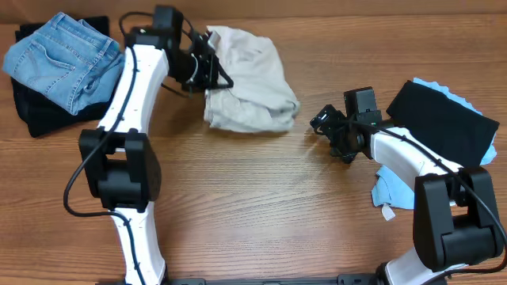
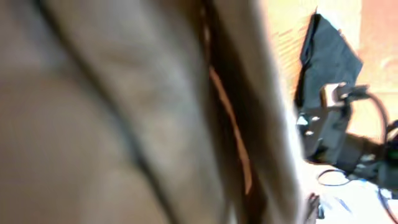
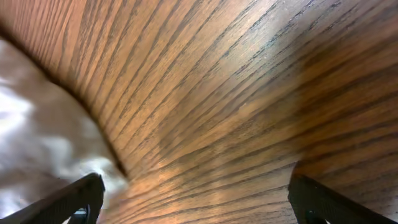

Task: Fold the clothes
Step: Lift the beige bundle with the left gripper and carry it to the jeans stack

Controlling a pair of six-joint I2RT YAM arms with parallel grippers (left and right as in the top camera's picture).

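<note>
While the left claw (image 1: 209,71) is pinching the edge of the trousers (image 1: 252,79), the right claw (image 1: 323,122) is hovering spread, cloth to its left.

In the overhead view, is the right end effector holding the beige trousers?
No, the right end effector stands open over the bare table, with a gap of wood between it and the beige trousers.
</note>
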